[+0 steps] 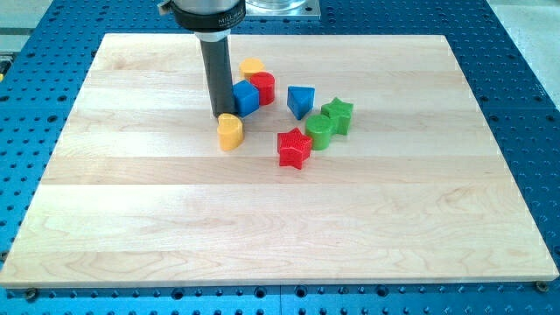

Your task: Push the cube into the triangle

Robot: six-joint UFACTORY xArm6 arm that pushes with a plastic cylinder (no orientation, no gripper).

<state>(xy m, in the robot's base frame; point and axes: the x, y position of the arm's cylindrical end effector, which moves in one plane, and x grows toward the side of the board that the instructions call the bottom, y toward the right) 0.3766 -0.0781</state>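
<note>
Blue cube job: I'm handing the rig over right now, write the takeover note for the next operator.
My tip sits against the view's left side of the blue cube, just above the yellow heart.
The blue triangle lies to the cube's right, with a gap between them.
The red cylinder touches the cube's right side.
Done: tip in position.
Left: push the cube rightward into the triangle; the red cylinder may ride along.

Wooden board (175, 219), coloured blocks (294, 148) clustered near top
</note>
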